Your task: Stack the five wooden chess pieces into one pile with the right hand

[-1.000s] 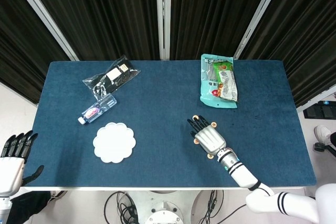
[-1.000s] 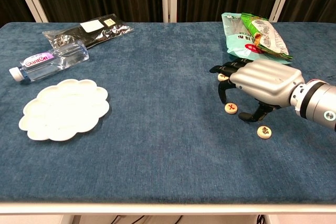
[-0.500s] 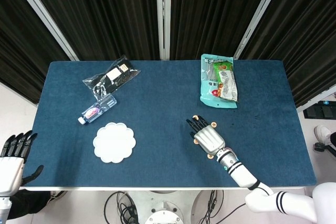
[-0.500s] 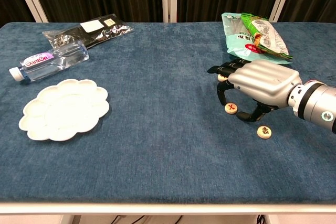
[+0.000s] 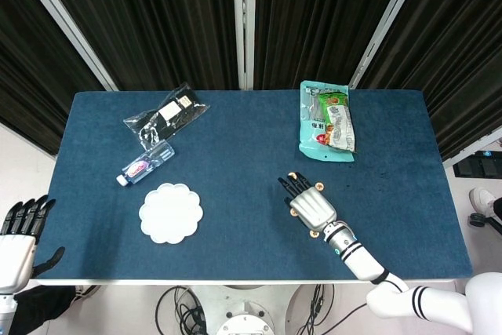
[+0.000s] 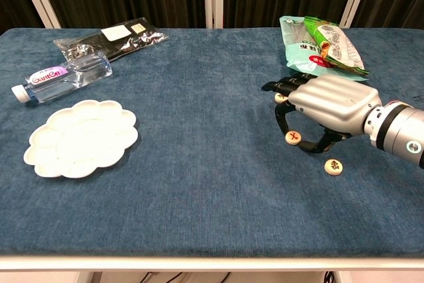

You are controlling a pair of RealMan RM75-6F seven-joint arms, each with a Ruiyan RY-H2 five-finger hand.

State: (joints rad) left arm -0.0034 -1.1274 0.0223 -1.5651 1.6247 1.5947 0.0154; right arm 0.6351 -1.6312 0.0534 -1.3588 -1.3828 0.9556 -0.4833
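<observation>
My right hand [image 6: 334,104] [image 5: 312,207] hovers palm down low over the table's right middle. Its thumb and a finger close from both sides on a wooden chess piece with a red mark [image 6: 293,138], which sits at table level. A second piece with a dark mark [image 6: 333,166] lies loose just in front of the hand. Another piece [image 6: 279,97] peeks out by the fingertips. The head view shows pieces at the hand's edges [image 5: 292,175] [image 5: 320,187] [image 5: 314,233]. My left hand [image 5: 20,229] hangs off the table's near left corner, fingers apart and holding nothing.
A green snack bag [image 6: 322,44] lies just behind the right hand. A white flower-shaped plate [image 6: 81,137], a water bottle [image 6: 63,77] and a black plastic packet [image 6: 109,36] occupy the left side. Blue cloth [image 6: 199,164] covers the table.
The right hand's thumb and finger have curled in around the red-marked piece, closing the gap to it. The left hand has not moved.
</observation>
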